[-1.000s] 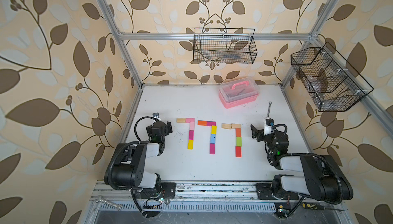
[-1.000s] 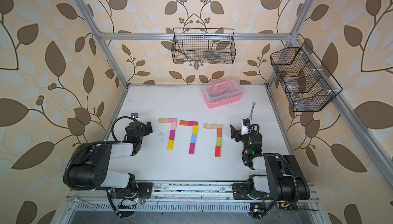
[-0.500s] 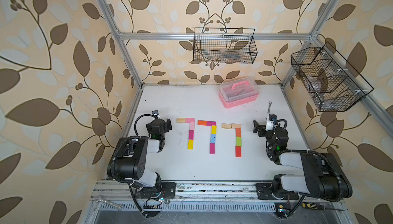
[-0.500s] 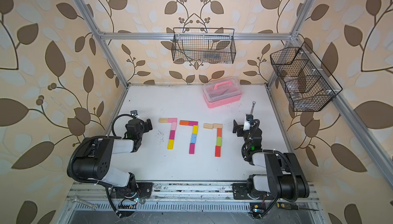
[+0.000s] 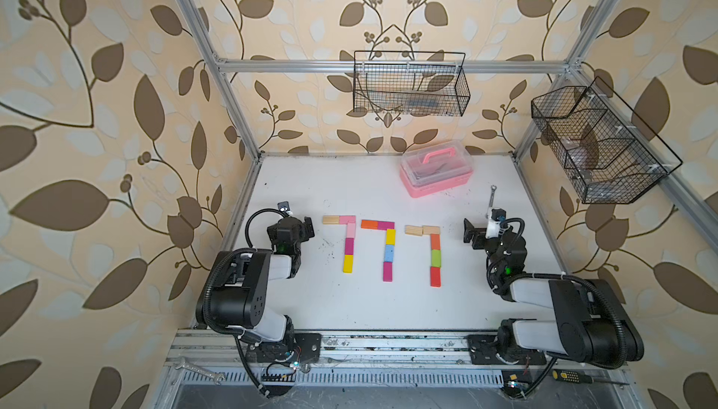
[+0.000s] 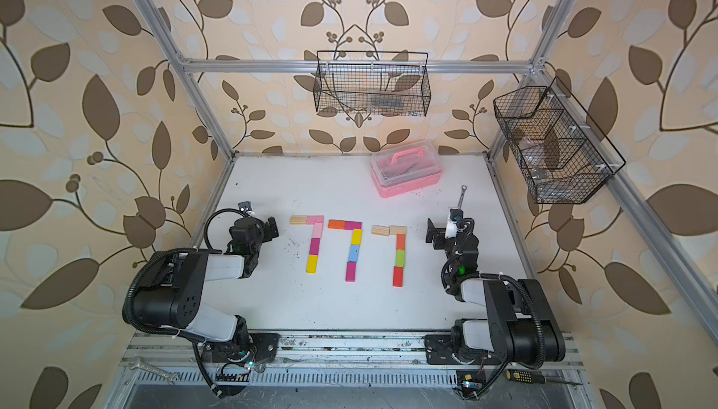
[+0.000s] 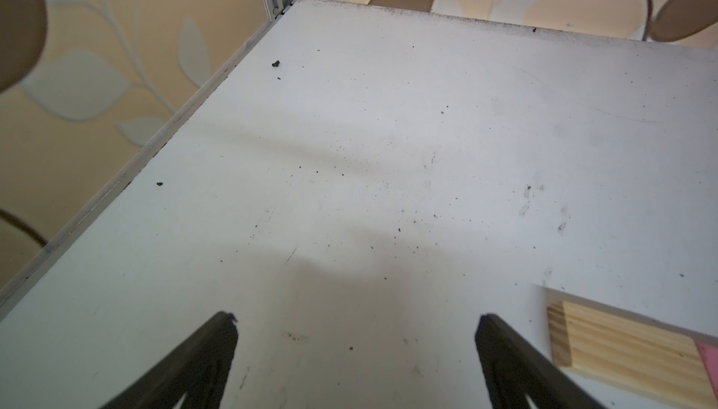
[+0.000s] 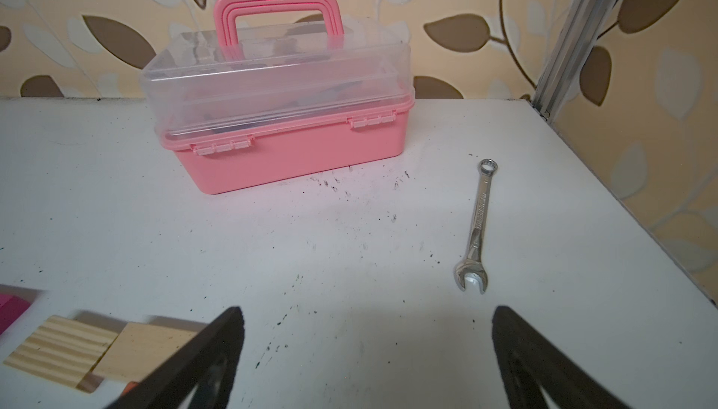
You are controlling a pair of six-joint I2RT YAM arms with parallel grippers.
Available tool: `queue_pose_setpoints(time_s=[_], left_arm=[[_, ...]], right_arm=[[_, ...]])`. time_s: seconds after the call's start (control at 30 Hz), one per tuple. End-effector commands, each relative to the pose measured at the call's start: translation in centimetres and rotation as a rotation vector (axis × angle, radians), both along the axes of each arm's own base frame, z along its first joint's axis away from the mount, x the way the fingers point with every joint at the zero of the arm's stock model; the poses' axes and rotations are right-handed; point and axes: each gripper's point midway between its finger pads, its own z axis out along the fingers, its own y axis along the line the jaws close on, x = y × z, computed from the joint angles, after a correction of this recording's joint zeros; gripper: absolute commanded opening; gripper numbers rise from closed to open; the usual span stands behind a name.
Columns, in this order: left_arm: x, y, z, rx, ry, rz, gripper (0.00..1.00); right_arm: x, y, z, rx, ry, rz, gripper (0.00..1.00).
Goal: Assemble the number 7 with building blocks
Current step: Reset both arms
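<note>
Now, bench (image 5: 349, 310): white, black-speckled; leaf wallpaper (image 5: 97, 115) around.
Building blocks (image 5: 349, 246): three 7s (image 5: 389, 252) side by side, mid-bench.
Left hand (image 7: 356, 317): spread, empty.
Right hand (image 8: 368, 309): spread, empty.
Pink box (image 8: 287, 154): contents unclear.

Building blocks (image 5: 349, 246) form three 7s (image 5: 389, 252) on the table (image 5: 342, 185).

A white desk (image 5: 349, 310), flecked with dark specks, is seen in both top views. Fifteen building blocks (image 5: 389, 252) are laid flat on it, arranged side by side as the number 7 (image 5: 390, 237) three times. Behind them a pink box (image 5: 437, 183) is set, and a wrench (image 5: 492, 195) is laid near the right edge.
</note>
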Motion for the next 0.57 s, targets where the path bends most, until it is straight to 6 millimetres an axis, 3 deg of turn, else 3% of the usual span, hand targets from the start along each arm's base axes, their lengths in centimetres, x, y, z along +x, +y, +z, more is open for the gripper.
queue_pose_setpoints(time_s=[0.0, 0.53], left_arm=[[0.44, 0.39, 1.16, 0.004, -0.041, 0.023, 0.99], [0.48, 0.38, 1.06, 0.004, -0.035, 0.021, 0.99]], right_arm=[[0.29, -0.04, 0.44, -0.006, -0.013, -0.005, 1.0], [0.32, -0.04, 0.45, -0.006, -0.013, -0.005, 1.0]])
